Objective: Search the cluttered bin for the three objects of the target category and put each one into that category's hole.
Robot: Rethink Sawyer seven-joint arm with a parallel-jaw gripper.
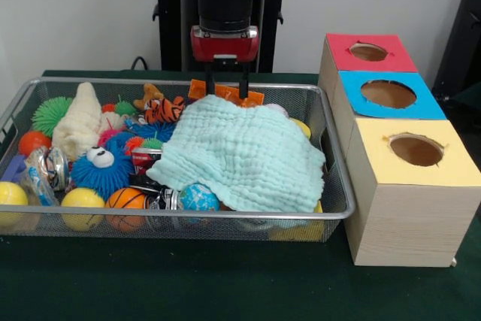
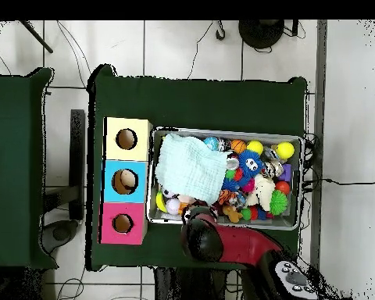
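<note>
Front view first: the gripper [image 1: 228,86] hangs low over the far edge of the bin [image 1: 342,212], its two dark fingers [image 1: 210,80] fully parted and straddling nothing that I can make out, tips right at the far hem of the pale mint cloth [image 1: 244,157]. Whether they pinch that hem I cannot tell; they look just apart from it. Out at nine o'clock from the tips sits a small striped tiger toy [image 1: 163,110], then a cream knitted cloth [image 1: 78,122], a green spiky ball [image 1: 49,113] and a blue googly-eyed fuzzy ball [image 1: 101,165]. Toward six o'clock, at the near rim, lie a globe-print ball [image 1: 199,197], a little basketball [image 1: 126,201] and yellow balls [image 1: 83,199]. The blue-framed hole [image 1: 388,94] sits at three o'clock from the gripper, between the red-framed hole [image 1: 368,52] and the yellow-framed hole [image 1: 415,149], right beside the basket. My read: that mint cloth is light, floppy and will drape and drag; best taken at a bunched fold near its edge, lifted high before swinging right.
</note>
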